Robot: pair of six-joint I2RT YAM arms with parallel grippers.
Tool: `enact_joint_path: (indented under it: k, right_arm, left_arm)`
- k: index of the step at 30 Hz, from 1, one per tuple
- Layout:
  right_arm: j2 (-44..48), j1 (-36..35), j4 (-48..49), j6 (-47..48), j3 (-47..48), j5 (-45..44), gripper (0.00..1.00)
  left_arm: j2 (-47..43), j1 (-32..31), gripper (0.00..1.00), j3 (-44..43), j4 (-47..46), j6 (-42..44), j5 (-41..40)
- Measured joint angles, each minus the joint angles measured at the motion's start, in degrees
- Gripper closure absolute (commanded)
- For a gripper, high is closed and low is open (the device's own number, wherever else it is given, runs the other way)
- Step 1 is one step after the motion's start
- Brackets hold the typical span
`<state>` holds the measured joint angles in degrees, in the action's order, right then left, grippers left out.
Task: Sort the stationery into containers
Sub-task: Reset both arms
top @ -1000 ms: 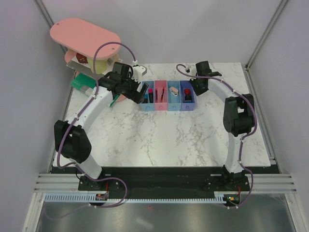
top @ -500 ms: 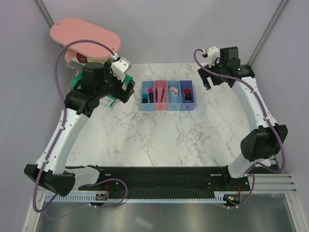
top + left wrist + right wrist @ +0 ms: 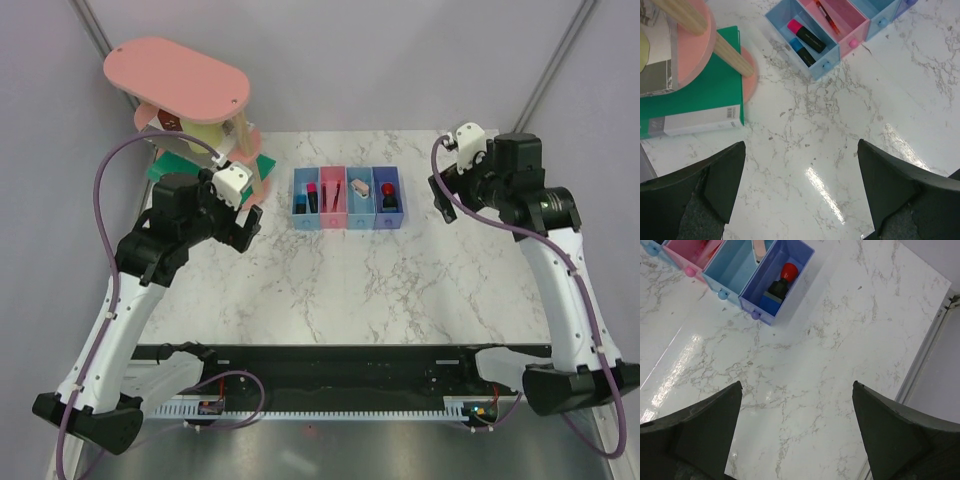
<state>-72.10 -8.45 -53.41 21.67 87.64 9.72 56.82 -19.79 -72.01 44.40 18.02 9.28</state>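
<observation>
Four containers stand in a row at the back middle of the table. The left light blue bin holds a black marker with a pink-red cap and a black one with a blue cap. A thin red pen lies in the pink bin. In the second light blue bin is a pale eraser. The purple bin holds a red-and-black knob. My left gripper hangs open above bare marble left of the row. My right gripper is open and empty to its right.
A large pink oval-topped stand rises at the back left, with a green flat box at its foot. The table's right edge and a metal frame rail run close to my right gripper. Grey walls enclose the table.
Both arms have drawn back from the row of bins, the left one to the left and the right one to the right, and risen. The right gripper has left the purple bin.
</observation>
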Motion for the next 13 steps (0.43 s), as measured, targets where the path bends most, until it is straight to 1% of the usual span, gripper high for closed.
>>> enact_joint_path:
  k: [2,4,13]
  right_arm:
    - [4.2,0.0,0.0,0.0,-1.9,0.7,0.02]
    - [6.4,0.0,0.0,0.0,-2.5,1.4,0.02]
    - [7.2,0.0,0.2,0.9,-6.2,3.3,0.02]
  left_arm:
    - [-0.7,0.4,0.00,0.7,0.5,-0.4,-0.2]
    - [-1.0,0.6,0.00,1.1,0.5,-0.7,-0.2]
    - [-1.1,0.6,0.00,1.2,0.6,-1.2,-0.3]
